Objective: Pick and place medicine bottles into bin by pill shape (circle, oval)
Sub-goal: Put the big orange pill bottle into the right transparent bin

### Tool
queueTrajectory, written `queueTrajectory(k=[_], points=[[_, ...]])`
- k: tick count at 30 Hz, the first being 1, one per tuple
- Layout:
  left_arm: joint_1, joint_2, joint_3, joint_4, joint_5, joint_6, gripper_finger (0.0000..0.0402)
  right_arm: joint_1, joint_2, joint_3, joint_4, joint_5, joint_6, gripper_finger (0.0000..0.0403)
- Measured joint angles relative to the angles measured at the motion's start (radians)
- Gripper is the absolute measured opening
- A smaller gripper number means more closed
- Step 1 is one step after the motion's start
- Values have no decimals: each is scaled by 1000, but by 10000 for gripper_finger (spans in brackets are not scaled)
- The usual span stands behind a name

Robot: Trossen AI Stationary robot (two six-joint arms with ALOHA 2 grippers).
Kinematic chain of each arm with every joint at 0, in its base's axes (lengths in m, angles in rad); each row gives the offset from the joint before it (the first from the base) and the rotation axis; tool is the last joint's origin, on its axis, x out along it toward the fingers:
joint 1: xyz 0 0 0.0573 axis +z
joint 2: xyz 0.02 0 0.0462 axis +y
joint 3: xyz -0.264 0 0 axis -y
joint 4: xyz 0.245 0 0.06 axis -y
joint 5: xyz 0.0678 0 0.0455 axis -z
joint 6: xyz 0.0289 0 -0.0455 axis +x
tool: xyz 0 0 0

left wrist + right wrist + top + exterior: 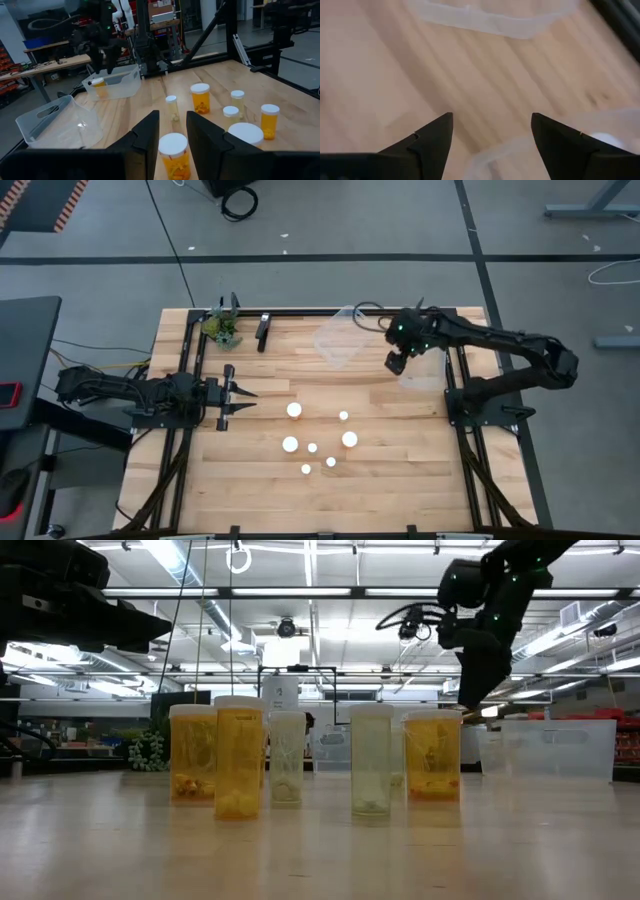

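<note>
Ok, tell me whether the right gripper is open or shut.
Open: the right gripper shows its two dark fingers spread wide, bare wood between them, holding nothing.

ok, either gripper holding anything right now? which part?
Nothing is held. The right gripper is open and empty above the table by the clear bins. The left gripper is open, with a white-capped bottle standing beyond its fingers, ungripped.

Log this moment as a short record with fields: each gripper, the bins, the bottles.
left gripper: open, low at the table's left side, pointing toward the bottles, holding nothing
right gripper: open, empty, raised near the right-hand bin
bins: two clear bins at the far side; left-hand bin looks empty, right-hand bin holds one amber bottle
bottles on table: seven white-capped medicine bottles upright in a loose cluster at mid-table
plant: far left corner
</note>
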Motion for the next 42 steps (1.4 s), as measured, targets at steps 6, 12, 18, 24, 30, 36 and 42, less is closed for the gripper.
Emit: queueTrajectory(k=[6,12,18,24,30,36,42], points=[[0,0,0,0,0,0,107,173,0,0,23,5,132,276],[0,0,0,0,0,0,107,374,74,1,88,11,263,267],[0,0,0,0,0,0,107,526,225,63,89,27,352,265],[0,0,0,0,0,0,107,640,371,227,4,49,347,265],[0,0,0,0,0,0,107,724,483,369,-140,50,339,264],[0,0,0,0,0,0,107,772,579,413,-143,-22,355,264],[0,0,0,0,0,0,107,802,647,437,-133,-51,356,264]])
